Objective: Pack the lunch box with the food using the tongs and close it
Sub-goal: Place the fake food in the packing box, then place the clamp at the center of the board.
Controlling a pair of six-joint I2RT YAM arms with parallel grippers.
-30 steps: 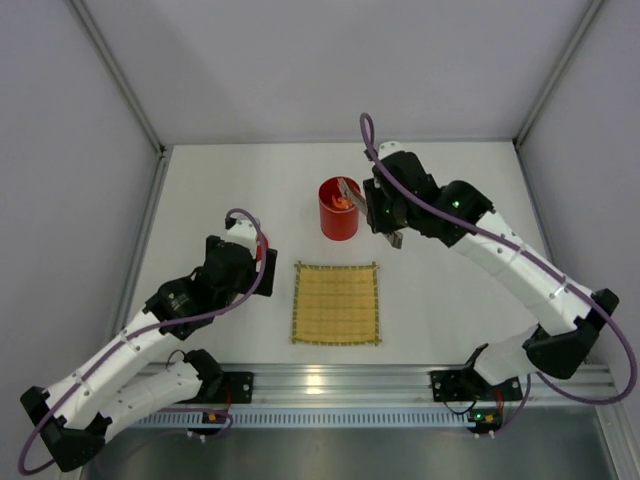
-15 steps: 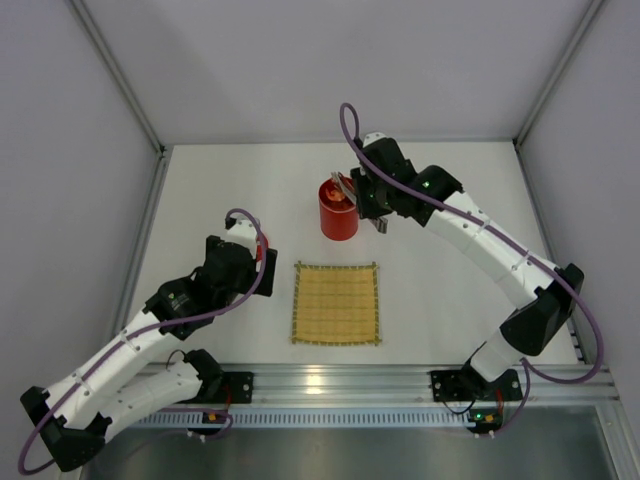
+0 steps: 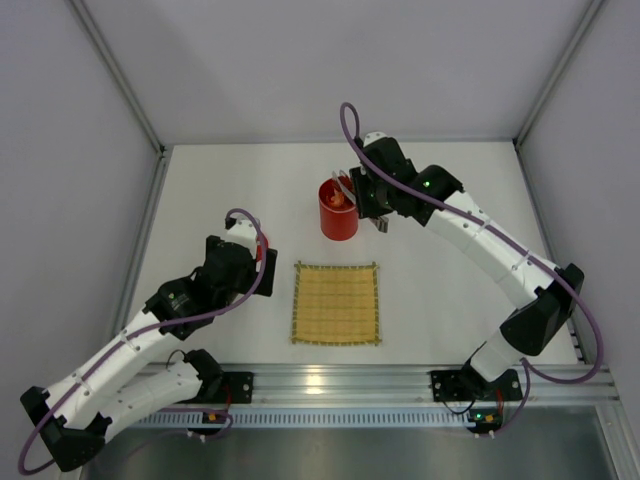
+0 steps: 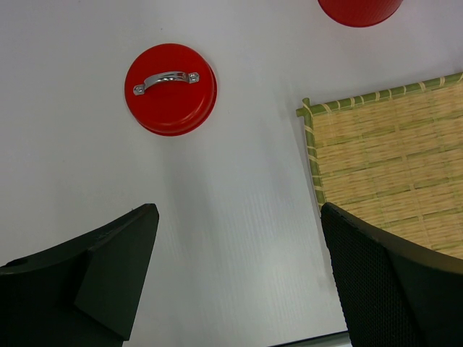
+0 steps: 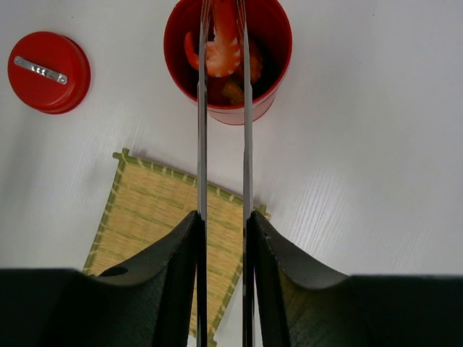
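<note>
The red lunch box stands open on the table behind the mat. My right gripper is just to its right, shut on the silver tongs. The tongs' two slim arms reach into the lunch box, a little apart. Between their tips lies an orange-pink piece of food on darker pieces. The right gripper's fingers press the tongs from both sides. The red lid with its silver handle lies flat on the table, ahead of my open left gripper, which holds nothing.
A yellow bamboo mat lies in the middle of the table, bare in all views; its corner is right of the left gripper. White walls close the table in at the back and both sides. A metal rail runs along the near edge.
The right arm has kept the tongs in the lunch box. The tongs' arms now stand slightly apart. The left arm has not moved.
</note>
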